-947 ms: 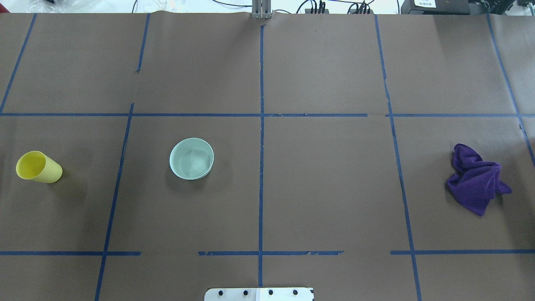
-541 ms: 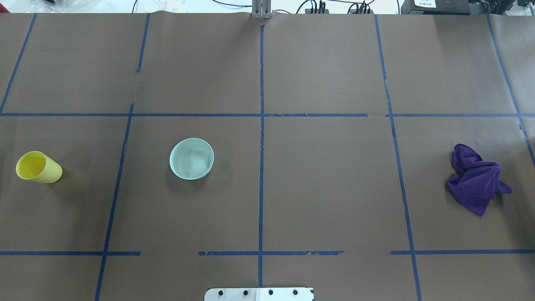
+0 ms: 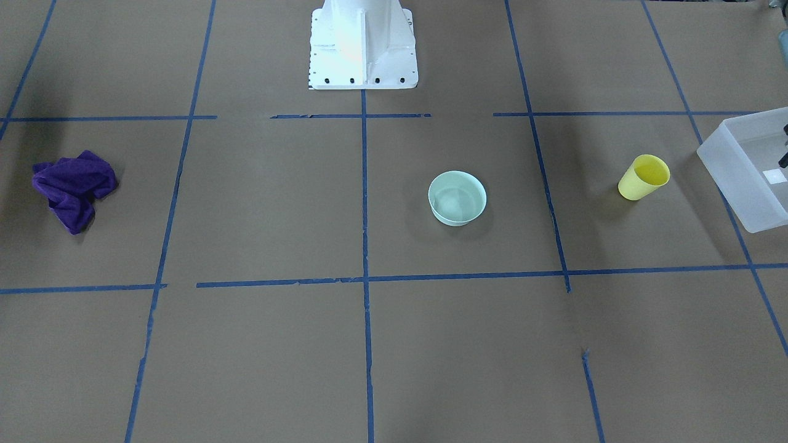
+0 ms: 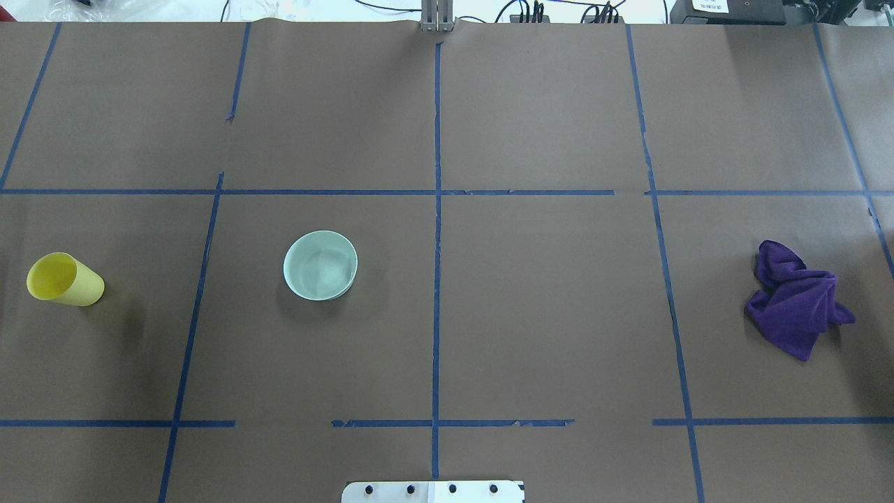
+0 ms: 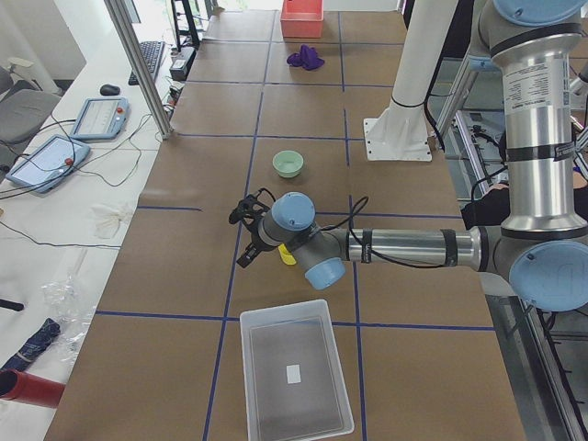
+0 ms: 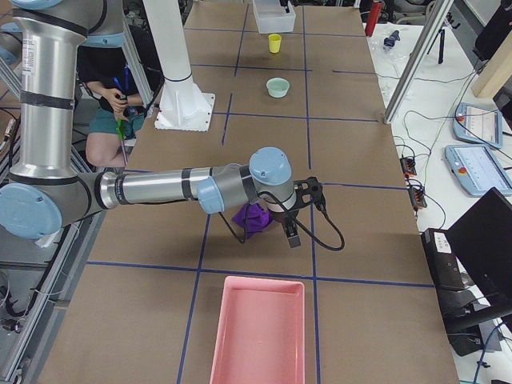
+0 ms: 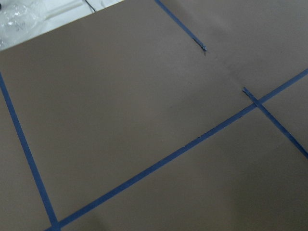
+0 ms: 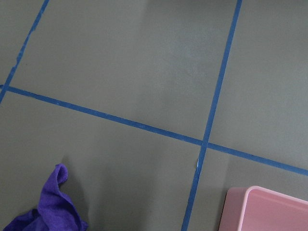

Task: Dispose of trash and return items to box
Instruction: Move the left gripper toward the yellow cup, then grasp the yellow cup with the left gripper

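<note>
The yellow cup (image 4: 64,279) stands upright at the table's left end and also shows in the front view (image 3: 643,177). The mint-green bowl (image 4: 320,265) sits upright and empty left of the centre line. The frosted box (image 3: 748,166) lies beyond the cup at the left end, empty in the left side view (image 5: 296,377). My left gripper (image 5: 243,231) hovers over the table near the cup, which its wrist partly hides. My right gripper (image 6: 302,210) hovers beside the purple cloth (image 6: 250,218). Both grippers are open.
The crumpled purple cloth (image 4: 796,299) lies at the right end. A pink bin (image 6: 258,332) sits past it at the table's right end. The robot's white base (image 3: 363,43) stands at the near middle edge. Blue tape lines grid the brown table.
</note>
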Robot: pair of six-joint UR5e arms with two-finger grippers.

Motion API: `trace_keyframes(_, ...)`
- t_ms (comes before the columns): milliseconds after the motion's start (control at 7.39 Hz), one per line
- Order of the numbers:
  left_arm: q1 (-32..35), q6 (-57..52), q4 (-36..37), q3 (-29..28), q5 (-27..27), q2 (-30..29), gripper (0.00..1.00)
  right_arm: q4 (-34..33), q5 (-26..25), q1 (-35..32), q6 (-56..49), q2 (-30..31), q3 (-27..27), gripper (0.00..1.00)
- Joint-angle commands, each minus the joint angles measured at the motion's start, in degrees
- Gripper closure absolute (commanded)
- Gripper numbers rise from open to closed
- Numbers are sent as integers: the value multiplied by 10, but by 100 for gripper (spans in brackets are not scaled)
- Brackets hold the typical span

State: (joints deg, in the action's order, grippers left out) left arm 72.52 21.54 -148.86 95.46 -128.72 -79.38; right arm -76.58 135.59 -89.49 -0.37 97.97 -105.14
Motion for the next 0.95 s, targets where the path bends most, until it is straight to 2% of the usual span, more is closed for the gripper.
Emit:
trace_keyframes(0, -96, 204, -55, 1, 85, 31, 35, 3, 0, 2, 0, 4, 0, 0)
trace_keyframes(135, -130, 251, -61, 1, 113, 31, 40, 3, 0, 2, -1, 10, 1, 0)
trace_keyframes(271, -148, 262, -65, 0, 126, 31, 39, 3, 0, 2, -1, 11, 1, 0)
trace_keyframes(677, -175, 262, -65, -2, 135, 36, 39, 3, 0, 2, -1, 15, 1, 0)
trace_keyframes(812, -185, 261, -65, -2, 138, 38, 43, 3, 0, 2, -1, 16, 1, 0)
